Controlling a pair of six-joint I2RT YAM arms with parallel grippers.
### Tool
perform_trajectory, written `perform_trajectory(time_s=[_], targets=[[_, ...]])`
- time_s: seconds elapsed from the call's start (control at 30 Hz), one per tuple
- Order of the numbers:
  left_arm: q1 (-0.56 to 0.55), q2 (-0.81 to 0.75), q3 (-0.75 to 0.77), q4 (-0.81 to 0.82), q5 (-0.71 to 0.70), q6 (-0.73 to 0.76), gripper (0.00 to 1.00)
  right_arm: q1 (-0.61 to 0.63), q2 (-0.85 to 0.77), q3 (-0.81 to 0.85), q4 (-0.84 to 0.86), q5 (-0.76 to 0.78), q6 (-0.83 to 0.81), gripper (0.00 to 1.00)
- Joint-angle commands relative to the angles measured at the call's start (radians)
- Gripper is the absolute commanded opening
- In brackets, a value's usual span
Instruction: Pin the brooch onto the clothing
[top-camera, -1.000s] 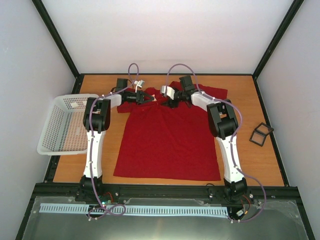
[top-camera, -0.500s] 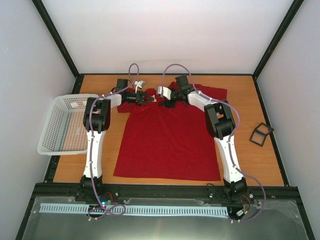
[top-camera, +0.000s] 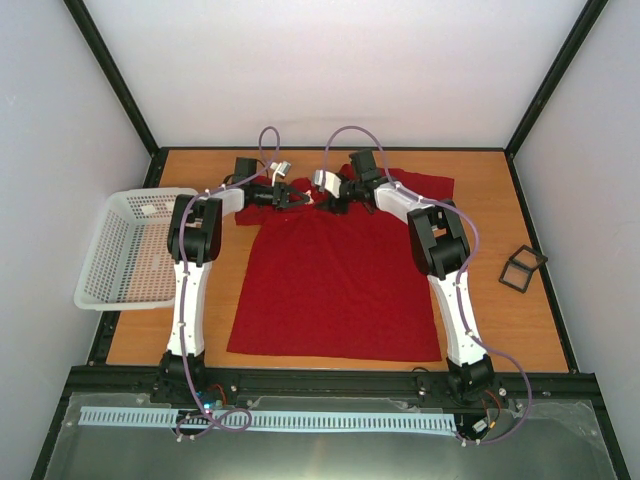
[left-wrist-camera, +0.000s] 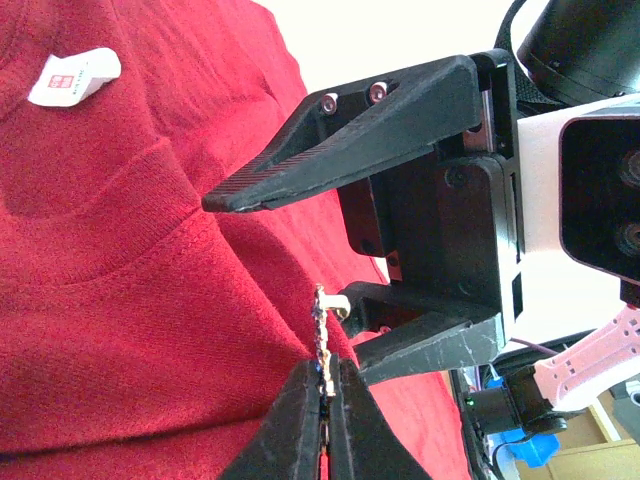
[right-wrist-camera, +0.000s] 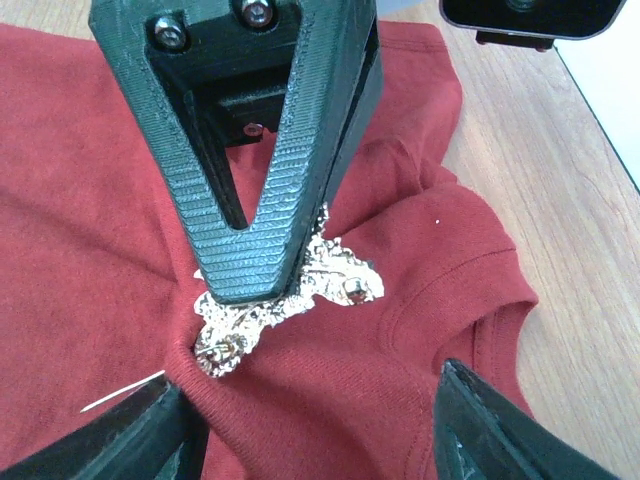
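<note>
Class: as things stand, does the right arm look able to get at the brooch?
Probably yes: the right gripper, jaws open, flanks the brooch on the red T-shirt. The left gripper, shut on the brooch, covers part of it.

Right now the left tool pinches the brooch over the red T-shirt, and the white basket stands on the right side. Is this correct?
Not quite: the white basket stands on the left side, as the top view shows. The rest holds.

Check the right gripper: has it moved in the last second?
Yes. The right gripper has shifted left, toward the basket side, nearing the left gripper and its brooch at the T-shirt collar.
</note>
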Motion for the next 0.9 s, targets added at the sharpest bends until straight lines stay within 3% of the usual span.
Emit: perform_trajectory(time_s=[0.0, 0.37, 0.67, 0.87], targets=[[-0.014, -0.024, 0.007, 0.001, -0.01, 0.048, 0.01, 0.01, -0.003, -0.003, 0.028, -0.065, 0.022, 0.6], [-0.04, -0.09, -0.096, 0.131, -0.073, 0.078, 0.01, 0.01, -0.029, -0.051, 0.111, -0.091, 0.103, 0.64], [-0.044, -0.166, -0.236, 0.294, -0.066, 0.113, 0.01, 0.006, -0.001, 0.017, 0.032, -0.125, 0.116, 0.58], [-0.045, -0.155, -0.236, 0.276, -0.043, 0.136, 0.01, -0.008, 0.01, 0.046, -0.018, -0.172, 0.097, 0.57]])
